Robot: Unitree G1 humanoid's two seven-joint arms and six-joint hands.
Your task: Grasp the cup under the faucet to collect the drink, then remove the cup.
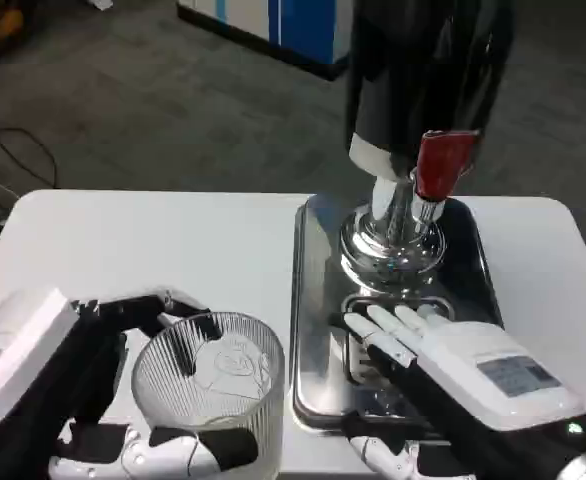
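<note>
Left hand (123,400) grips the clear ribbed cup (213,385) at near left above the table (173,240), fingers wrapped round its wall. Right hand (453,370) empty, fingers apart over the steel drip tray (318,300). Cup upright, mouth up, long axis vertical. Judgement: carry it level, right and far, under the red-handled faucet (441,165).

The cup (213,385) is clear glass with fine vertical ribbing. The dispenser (423,75) has a glossy black body, a white band below it and a red tap handle (441,162). Its base and the tray (318,300) are shiny chrome, and the table (153,250) is plain white.
</note>
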